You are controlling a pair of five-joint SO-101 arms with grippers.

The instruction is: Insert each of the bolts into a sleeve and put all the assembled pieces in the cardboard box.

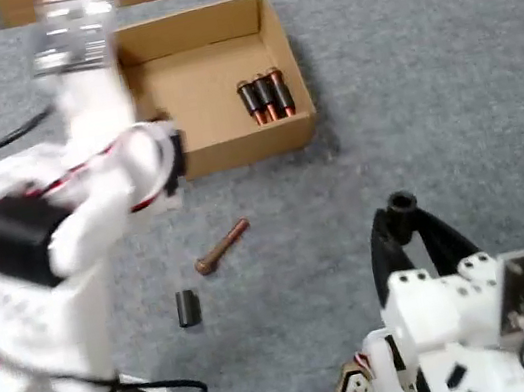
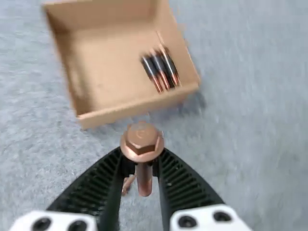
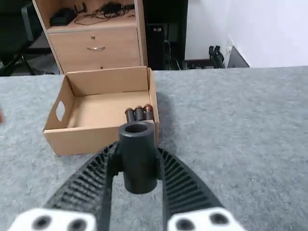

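grey felt tabletop lies open to the right of the shallow brown cardboard box. three assembled copper-and-black pieces lie against the box's right wall. facing the box's front wall, the left gripper clamps a copper hex-head bolt. the right gripper grasps a black cylindrical sleeve. a loose copper bolt and a loose black sleeve lie apart before the box's front edge.

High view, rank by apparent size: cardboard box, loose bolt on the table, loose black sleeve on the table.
1. cardboard box, by far the largest.
2. loose bolt, clearly longer than the sleeve.
3. loose sleeve, shorter, though thicker than the bolt's shank.
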